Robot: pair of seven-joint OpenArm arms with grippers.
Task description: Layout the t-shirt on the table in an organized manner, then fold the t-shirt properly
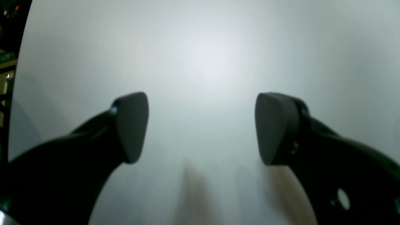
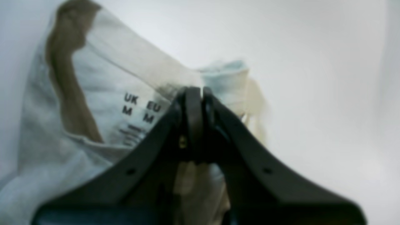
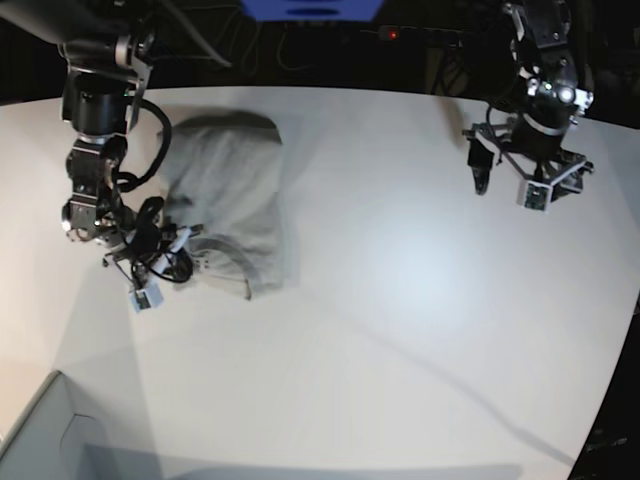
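Your plain light grey-beige cotton t-shirt [image 3: 232,190] lies folded on the far left of the large matte white table [image 3: 400,330]. Your right gripper [image 2: 198,91] is clamped on its collar, just beside the printed size label [image 2: 139,107]. Far right, your left gripper [image 1: 201,128] hangs above bare tabletop, jaws spread apart.

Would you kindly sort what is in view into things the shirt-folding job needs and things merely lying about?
For the job:
- t-shirt, folded
- table
- right gripper, shut on the t-shirt near its collar
- left gripper, open

Lying about:
- pale grey box corner
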